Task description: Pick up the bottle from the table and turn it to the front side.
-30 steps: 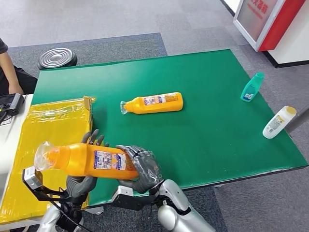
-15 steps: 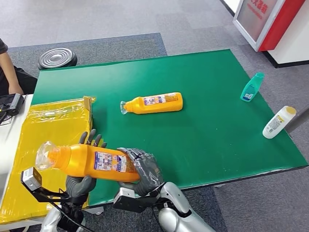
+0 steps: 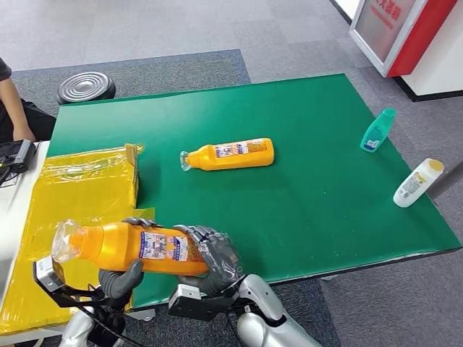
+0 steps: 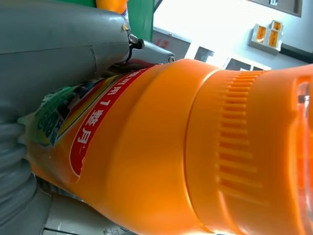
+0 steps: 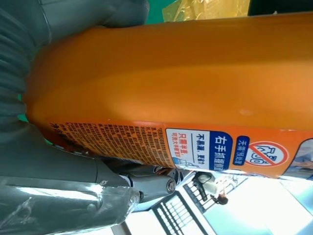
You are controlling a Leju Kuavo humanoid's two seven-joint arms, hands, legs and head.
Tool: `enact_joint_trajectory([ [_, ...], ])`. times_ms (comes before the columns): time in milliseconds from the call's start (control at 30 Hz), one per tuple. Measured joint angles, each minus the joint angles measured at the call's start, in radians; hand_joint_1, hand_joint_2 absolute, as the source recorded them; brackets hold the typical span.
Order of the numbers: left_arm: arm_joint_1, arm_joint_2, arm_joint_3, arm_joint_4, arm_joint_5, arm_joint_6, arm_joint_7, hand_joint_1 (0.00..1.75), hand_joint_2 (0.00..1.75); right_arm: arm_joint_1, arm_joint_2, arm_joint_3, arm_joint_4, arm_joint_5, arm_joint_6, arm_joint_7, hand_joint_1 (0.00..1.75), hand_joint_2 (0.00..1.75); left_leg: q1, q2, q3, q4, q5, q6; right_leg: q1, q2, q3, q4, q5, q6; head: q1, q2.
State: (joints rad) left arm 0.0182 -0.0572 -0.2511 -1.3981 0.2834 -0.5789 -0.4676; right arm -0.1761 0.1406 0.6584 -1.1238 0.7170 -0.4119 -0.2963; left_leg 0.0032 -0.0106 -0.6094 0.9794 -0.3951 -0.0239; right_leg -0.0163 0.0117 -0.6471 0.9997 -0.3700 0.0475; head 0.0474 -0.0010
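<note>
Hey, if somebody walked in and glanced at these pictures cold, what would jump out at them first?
First, the orange bottle held sideways at the near edge of the green table, with the left hand under it and the right hand around its base. Next, a matching second orange bottle lying mid-table, then the teal bottle and white bottle at the right edge.

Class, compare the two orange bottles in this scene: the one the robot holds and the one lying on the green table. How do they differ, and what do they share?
The held bottle is up off the table, gripped by the left hand and the right hand; the table bottle lies untouched on the green mat. The held one sits near the table's front edge, over the yellow sheet's border; the other lies mid-table. Both are orange, labelled, lying sideways, caps pointing left.
</note>
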Motion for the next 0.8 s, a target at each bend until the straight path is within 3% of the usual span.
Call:
enact_joint_trajectory([
  [100,-0.003,-0.001,-0.001,0.000,-0.021,0.026,-0.006,1.75,1.75,0.003,-0.001,0.000,0.000,0.000,-0.003,0.002,1.75,1.75,0.000,0.000,0.000,0.000,0.000,0.000,0.000,0.000,0.000,0.000,0.000,0.000,0.000,0.000],
  [133,-0.004,-0.001,-0.001,0.000,-0.029,0.037,-0.009,1.75,1.75,0.004,-0.001,0.000,0.000,0.000,-0.004,0.003,1.40,1.75,0.000,0.000,0.000,0.000,0.000,0.000,0.000,0.000,0.000,0.000,0.000,0.000,0.000,0.000],
  [233,-0.005,-0.003,-0.002,-0.001,-0.047,0.061,-0.016,1.75,1.75,0.006,-0.002,0.000,0.000,-0.001,-0.006,0.003,0.10,1.75,0.000,0.000,0.000,0.000,0.000,0.000,0.000,0.000,0.000,0.000,0.000,0.000,0.000,0.000],
  [267,-0.006,-0.003,-0.002,-0.003,-0.058,0.075,-0.019,1.75,1.75,0.007,-0.002,0.000,0.000,0.000,-0.007,0.003,0.00,1.75,0.000,0.000,0.000,0.000,0.000,0.000,0.000,0.000,0.000,0.000,0.000,0.000,0.000,0.000],
  [633,-0.004,0.006,0.045,-0.116,-0.397,0.456,-0.073,1.75,1.75,0.072,-0.025,-0.045,-0.065,-0.007,-0.017,0.015,0.00,1.75,0.000,0.000,0.000,0.000,0.000,0.000,0.000,0.000,0.000,0.000,0.000,0.000,0.000,0.000],
  [800,-0.002,0.020,0.076,-0.169,-0.472,0.540,-0.071,1.75,1.75,0.105,-0.044,-0.072,-0.102,-0.015,-0.016,0.016,0.00,1.75,0.000,0.000,0.000,0.000,0.000,0.000,0.000,0.000,0.000,0.000,0.000,0.000,0.000,0.000],
])
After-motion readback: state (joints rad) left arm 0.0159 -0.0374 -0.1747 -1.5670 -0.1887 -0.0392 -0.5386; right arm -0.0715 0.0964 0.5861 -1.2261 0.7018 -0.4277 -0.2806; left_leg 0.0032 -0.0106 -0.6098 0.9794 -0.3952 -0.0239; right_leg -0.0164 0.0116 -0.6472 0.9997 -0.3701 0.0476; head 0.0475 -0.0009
